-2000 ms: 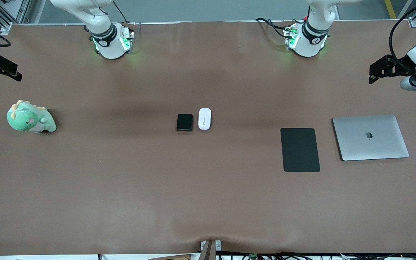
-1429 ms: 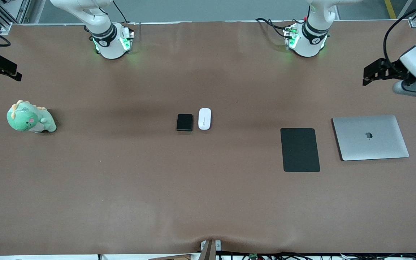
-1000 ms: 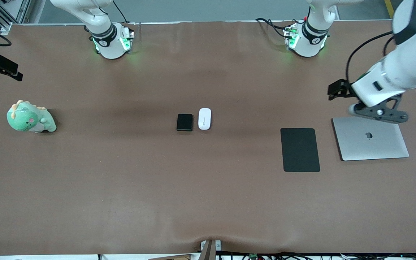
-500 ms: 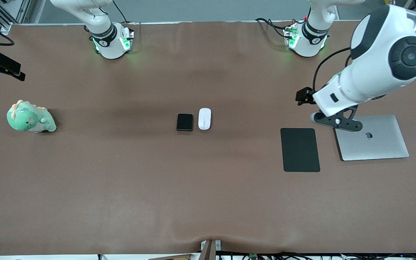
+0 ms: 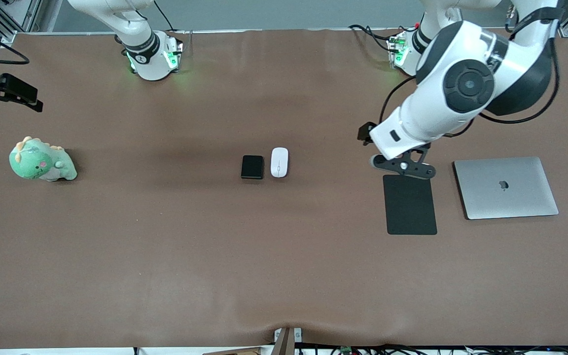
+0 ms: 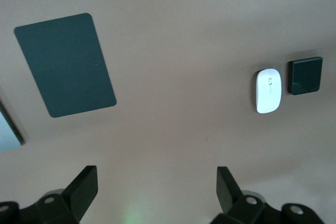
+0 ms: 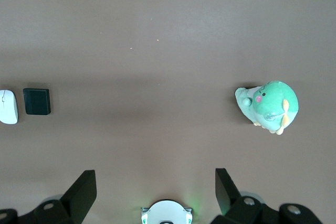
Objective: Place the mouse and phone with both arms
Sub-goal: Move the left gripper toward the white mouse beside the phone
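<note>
The white oval mouse [image 5: 279, 161] and the small black phone [image 5: 252, 166] lie side by side at the table's middle, the phone toward the right arm's end. In the left wrist view both show too, the mouse [image 6: 269, 91] next to the phone [image 6: 305, 75]. My left gripper [image 5: 365, 133] hangs open and empty over bare table between the mouse and the black mat [image 5: 409, 204]; its jaws [image 6: 156, 187] stand wide. My right gripper [image 5: 17, 93] hovers open at the right arm's end of the table, holding nothing [image 7: 155, 190].
A closed silver laptop [image 5: 506, 187] lies beside the mat toward the left arm's end. A green plush dinosaur [image 5: 41, 160] sits near the right arm's end. The arm bases [image 5: 153, 56] stand along the table's edge farthest from the front camera.
The left arm has swung in from the table's end, passing over the laptop to the mat's edge, toward the mouse. The right gripper has crept slightly inward. Mouse and phone have not moved.
</note>
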Robot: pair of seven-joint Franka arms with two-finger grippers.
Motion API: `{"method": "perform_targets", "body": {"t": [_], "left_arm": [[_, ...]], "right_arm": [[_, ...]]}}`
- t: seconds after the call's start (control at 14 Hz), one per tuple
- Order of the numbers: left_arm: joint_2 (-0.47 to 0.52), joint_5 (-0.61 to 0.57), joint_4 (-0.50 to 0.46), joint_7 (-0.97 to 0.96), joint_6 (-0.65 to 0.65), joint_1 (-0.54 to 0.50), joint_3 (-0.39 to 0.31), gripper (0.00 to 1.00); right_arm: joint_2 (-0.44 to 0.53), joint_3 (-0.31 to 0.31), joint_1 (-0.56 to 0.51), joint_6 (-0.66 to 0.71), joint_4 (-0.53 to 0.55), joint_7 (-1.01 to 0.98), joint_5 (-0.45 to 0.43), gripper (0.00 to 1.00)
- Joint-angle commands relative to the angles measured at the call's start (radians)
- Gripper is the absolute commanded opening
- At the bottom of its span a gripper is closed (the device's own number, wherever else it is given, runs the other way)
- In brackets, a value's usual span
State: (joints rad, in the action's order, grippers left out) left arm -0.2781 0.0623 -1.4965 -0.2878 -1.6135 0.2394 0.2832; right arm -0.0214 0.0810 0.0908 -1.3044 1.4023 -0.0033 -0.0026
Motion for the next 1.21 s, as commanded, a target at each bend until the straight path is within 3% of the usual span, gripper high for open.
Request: {"method": "perform_targets", "body": {"t": [0.0, 0.5, 1.14], "left_arm": [[0.005, 0.011, 0.018, -0.022, -0.003, 0.015, -0.001, 1.00], [0.001, 0.011, 0.032, -0.051, -0.039, 0.024, -0.010, 1.00], [-0.159, 0.007, 0.055, -0.059, -0.241, 0.110, -0.007, 1.00]], "right_arm": [[-0.008, 0.003, 0.006, 0.010, -0.017, 0.005, 0.007, 1.00], [-0.046, 0.003, 0.010, 0.011, -0.016, -0.001, 0.015, 1.00], [-0.052, 0.003, 0.018, 0.005, -0.017, -0.006, 0.015, 1.00]]}}
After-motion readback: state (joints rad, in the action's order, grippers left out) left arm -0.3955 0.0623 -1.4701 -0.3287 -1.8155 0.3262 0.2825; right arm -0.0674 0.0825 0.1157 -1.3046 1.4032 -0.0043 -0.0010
